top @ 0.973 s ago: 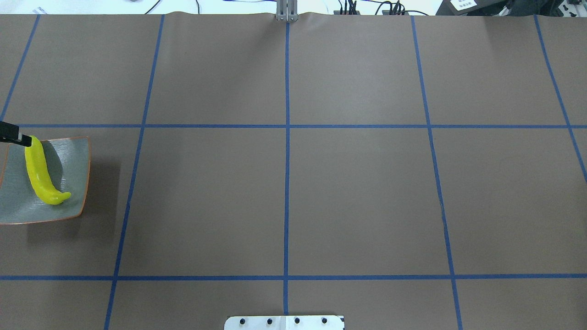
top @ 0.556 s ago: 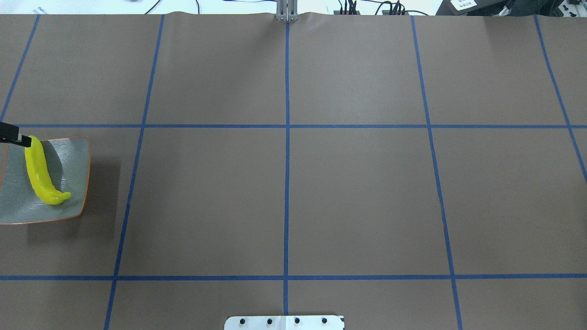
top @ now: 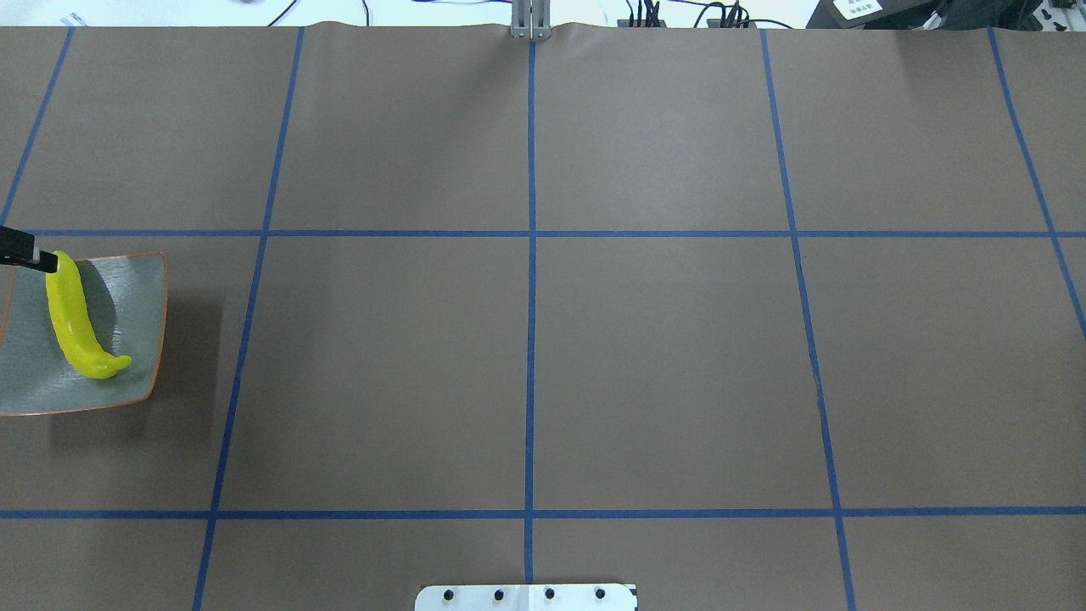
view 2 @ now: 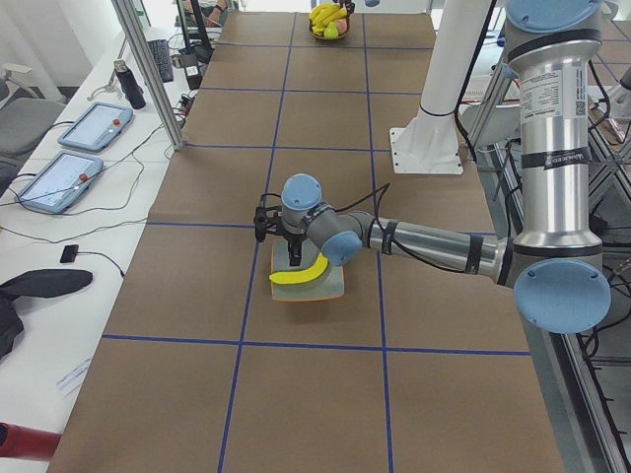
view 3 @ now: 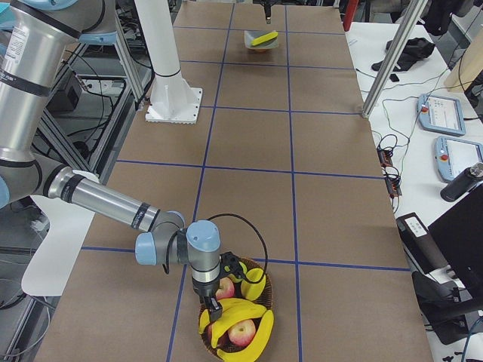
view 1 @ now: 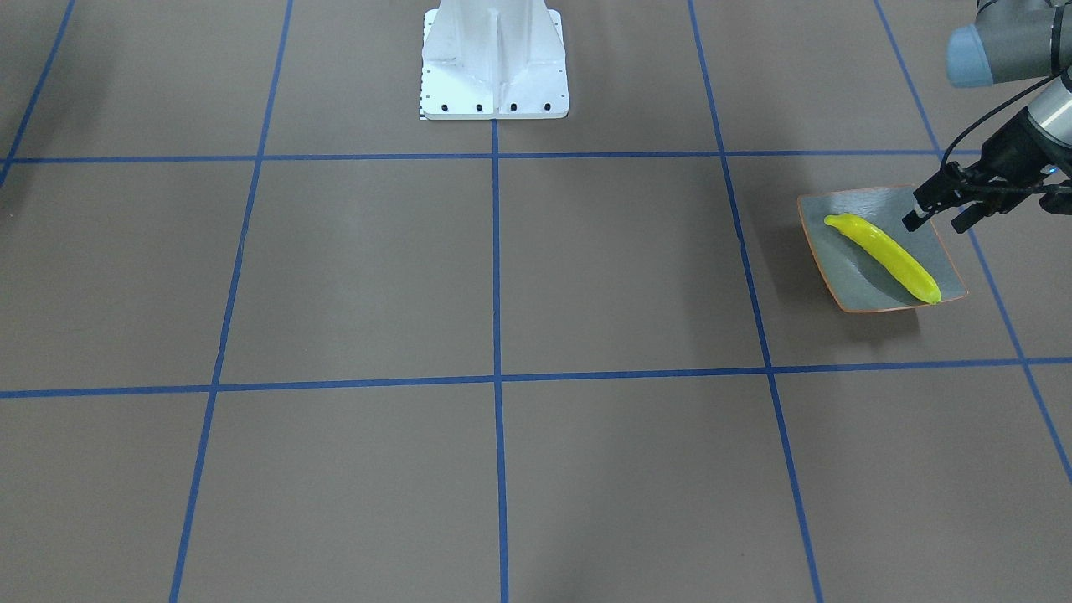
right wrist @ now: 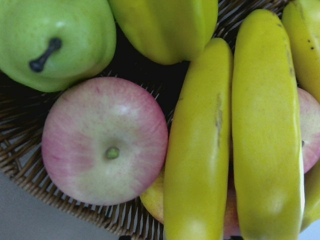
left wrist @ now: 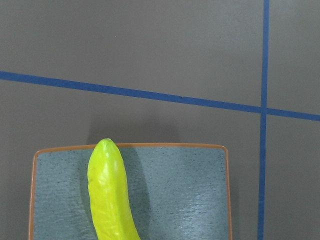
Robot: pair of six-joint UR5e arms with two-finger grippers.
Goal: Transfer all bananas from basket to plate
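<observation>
1. Fingers (view 1: 917,213) of our left gripper (view 1: 935,219) stand apart, holding nothing, over the plate's (view 1: 837,260) far-right edge; our right gripper (view 3: 213,302) hangs over the basket (right wrist: 25,170), partly open, and we cannot tell whether it is moving.
2. Risk: a finger leaving low could clip the banana (view 1: 883,255) and roll it off.
3. It lies on the plate, long axis diagonal, pointing far-left to near-right in the front view.

Left arm (view 2: 434,241) and right arm (view 3: 102,200): silver tubes, grey joints, pale-blue caps (view 2: 558,296). Printed label (view 2: 552,108) on one tube. Left gripper (view 1: 935,224) black; black cable (view 1: 965,132). White pedestal (view 1: 494,59), dark screws (view 1: 479,107) along its flange.
</observation>
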